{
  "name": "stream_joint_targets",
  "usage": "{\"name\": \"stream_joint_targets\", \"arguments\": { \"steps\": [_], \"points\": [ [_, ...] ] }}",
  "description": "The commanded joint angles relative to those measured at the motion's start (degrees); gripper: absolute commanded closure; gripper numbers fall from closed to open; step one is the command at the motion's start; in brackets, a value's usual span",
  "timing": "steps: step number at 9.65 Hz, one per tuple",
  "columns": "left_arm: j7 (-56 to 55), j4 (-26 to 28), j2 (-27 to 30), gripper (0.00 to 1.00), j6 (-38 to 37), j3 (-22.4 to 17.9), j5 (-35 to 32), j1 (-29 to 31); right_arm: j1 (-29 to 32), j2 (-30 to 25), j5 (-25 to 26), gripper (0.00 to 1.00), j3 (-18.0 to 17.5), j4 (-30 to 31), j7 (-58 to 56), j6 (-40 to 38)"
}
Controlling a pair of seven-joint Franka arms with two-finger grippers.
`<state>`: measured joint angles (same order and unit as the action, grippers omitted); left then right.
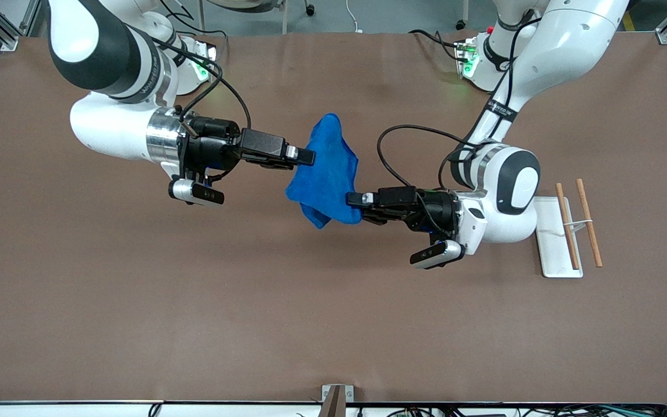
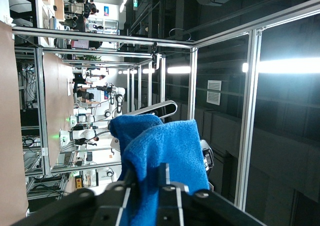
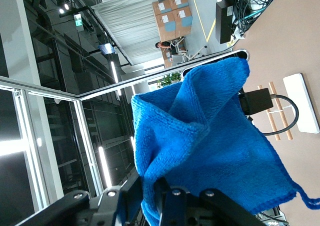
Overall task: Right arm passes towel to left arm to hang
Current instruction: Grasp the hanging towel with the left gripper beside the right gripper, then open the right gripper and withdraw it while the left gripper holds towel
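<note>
The bright blue towel [image 1: 325, 174] hangs in the air over the middle of the table, stretched between both grippers. My right gripper [image 1: 308, 156], on the arm that comes from the right arm's end, is shut on the towel's upper edge. My left gripper [image 1: 352, 200] is shut on the towel's lower edge. In the left wrist view the towel [image 2: 170, 151] fills the gap between my left gripper's [image 2: 146, 173] fingers. In the right wrist view the towel [image 3: 215, 136] is pinched in my right gripper [image 3: 150, 186]. Its small loop [image 3: 307, 202] dangles at one corner.
A white tray [image 1: 553, 237] lies on the brown table toward the left arm's end, just past the left arm's wrist. Two wooden rods [image 1: 588, 223] joined by a thin bar stand on and beside it. The tray also shows in the right wrist view [image 3: 301, 103].
</note>
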<state>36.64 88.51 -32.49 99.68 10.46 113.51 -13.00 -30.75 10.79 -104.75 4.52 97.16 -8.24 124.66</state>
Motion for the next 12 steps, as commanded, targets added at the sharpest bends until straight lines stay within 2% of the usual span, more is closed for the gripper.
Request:
{"name": "stream_joint_targets", "arguments": {
  "steps": [1, 2, 3, 4, 6, 8, 10, 12],
  "points": [
    [0.9, 0.7, -0.6, 1.0, 0.1, 0.0, -1.1, 0.2, -0.2, 0.0, -1.5, 0.98, 0.1, -0.3, -0.7, 0.1],
    [0.7, 0.7, -0.6, 1.0, 0.3, 0.0, -1.1, 0.4, 0.1, 0.0, -1.4, 0.63, 0.1, -0.4, -0.3, 0.1],
    [0.1, 0.7, -0.6, 1.0, 0.4, -0.1, -1.1, 0.8, 0.1, 0.0, -0.8, 0.01, 0.3, -0.3, -0.5, 0.3],
    [-1.8, 0.8, -0.4, 1.0, 0.6, -0.3, -1.2, 1.3, 0.3, 0.0, 0.0, 0.0, 0.6, -0.4, -0.6, 0.3],
    [-6.4, 1.0, 0.7, 1.0, 2.9, -0.4, -2.4, 1.7, 2.1, -0.1, 11.3, 0.0, 0.8, -0.5, -0.3, 0.6],
    [-9.6, 1.0, 1.5, 1.0, 6.8, -0.4, -7.0, 2.2, 5.3, -0.2, 22.2, 0.0, 0.9, 0.9, -0.2, 0.6],
    [-15.8, 1.1, 1.9, 1.0, 9.7, -0.6, -13.7, 3.5, 9.1, -0.2, 33.9, 0.0, 0.9, 3.9, -0.2, 2.1],
    [-28.4, 1.1, 3.9, 1.0, 12.6, -0.7, -27.7, 5.4, 13.8, -0.1, 44.7, 0.0, 0.8, 5.1, -0.2, 1.7]
  ]
}}
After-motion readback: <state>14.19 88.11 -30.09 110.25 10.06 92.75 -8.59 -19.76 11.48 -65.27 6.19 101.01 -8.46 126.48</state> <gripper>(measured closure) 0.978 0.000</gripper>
